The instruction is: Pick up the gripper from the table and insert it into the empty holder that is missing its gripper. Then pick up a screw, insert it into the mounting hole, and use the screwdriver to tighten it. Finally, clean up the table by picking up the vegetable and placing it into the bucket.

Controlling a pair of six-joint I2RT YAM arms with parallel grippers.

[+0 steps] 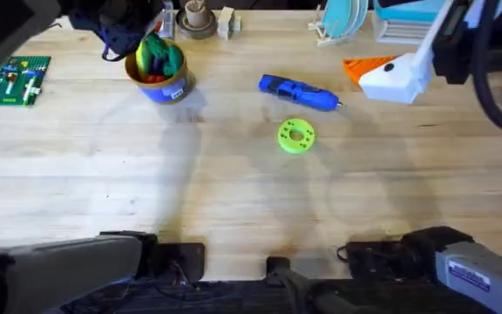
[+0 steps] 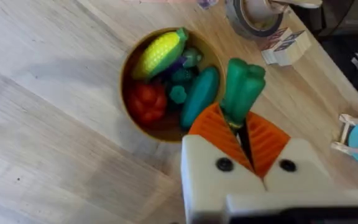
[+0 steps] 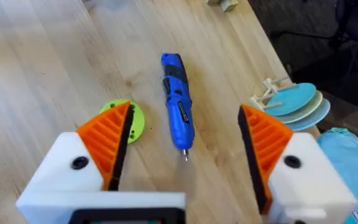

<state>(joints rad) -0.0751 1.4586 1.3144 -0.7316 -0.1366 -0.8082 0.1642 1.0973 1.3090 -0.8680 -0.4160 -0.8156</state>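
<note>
While your left gripper [image 2: 244, 134] hangs above the bucket [image 1: 174, 90] at the far left of the table [image 1: 234, 183], its orange pads are pinched together on the vegetable [image 2: 242, 90], a dark green toy standing upright out of the fingertips and not yet inside the rim. Look into the bucket from the left wrist view and you see it already holds a yellow corn cob [image 2: 158, 51], a red piece [image 2: 145, 101] and a teal green piece [image 2: 199, 96]. On the bucket's blue outer wall there is a pale label, but you cannot read any writing on it. Your right gripper [image 3: 182, 137] is spread wide with nothing between its orange ribbed fingers [image 3: 112, 134], raised over the right side of the table. Below it lies the screwdriver [image 1: 299, 92], flat on the wood with its metal tip toward the right; a dark panel runs along its blue body, and any lettering there is too small to make out. Just nearer to you sits a lime green disc [image 1: 296, 136] with holes, apart from the screwdriver. At the far left edge rests a green circuit board [image 1: 13, 80], its markings unreadable. A rack of blue plates [image 1: 342, 21] stands at the back.
</note>
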